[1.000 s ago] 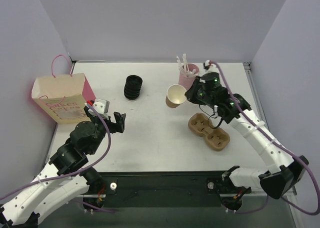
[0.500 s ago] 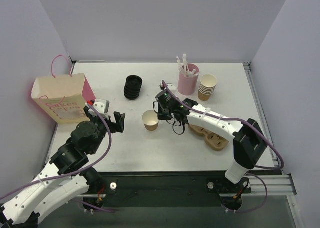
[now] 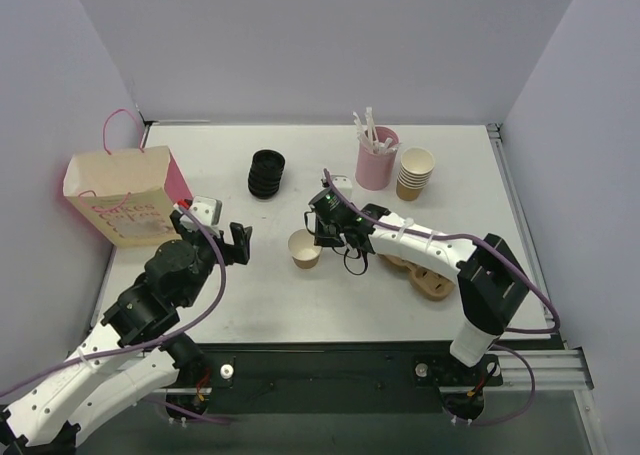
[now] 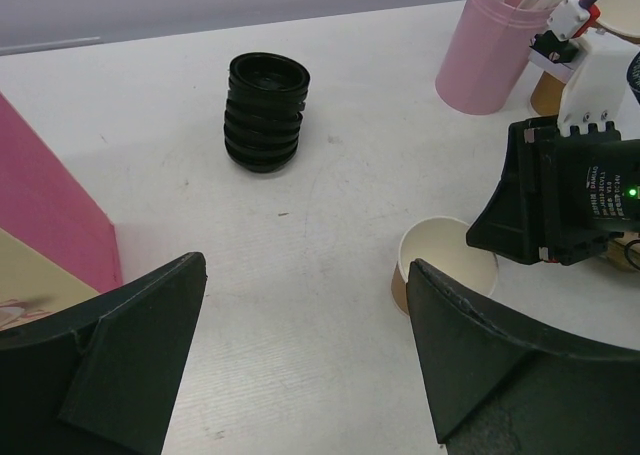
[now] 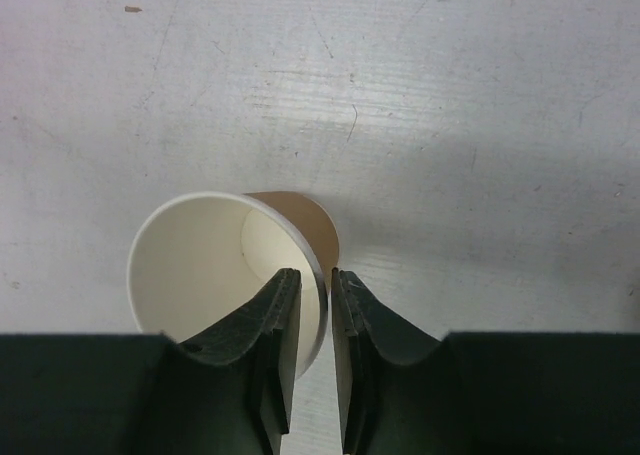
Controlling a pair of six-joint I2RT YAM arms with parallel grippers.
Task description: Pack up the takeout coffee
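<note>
The takeout coffee with its lid is out of view. A single lidless tan paper cup (image 3: pixel 303 247) (image 4: pixel 440 260) (image 5: pixel 215 265) stands upright on the white table near the middle. My right gripper (image 3: pixel 320 233) (image 5: pixel 315 273) straddles its right rim, one finger inside and one outside. The jaws stand slightly apart, with a thin slit on each side of the cup wall. My left gripper (image 3: pixel 240 243) (image 4: pixel 305 265) hovers to the left of the cup, wide open with nothing in it.
A stack of black lids (image 3: pixel 267 173) (image 4: pixel 266 112) sits behind the cup. A pink holder with straws (image 3: pixel 376 163) and a stack of lidless cups (image 3: pixel 415 173) stand at the back right. A brown cup carrier (image 3: pixel 425 270) lies right. A pink paper bag (image 3: pixel 125 195) stands left.
My right arm carried the lidless cup from the back right to the middle of the table and set it down. Its jaws have loosened a little. The left arm has barely moved.
</note>
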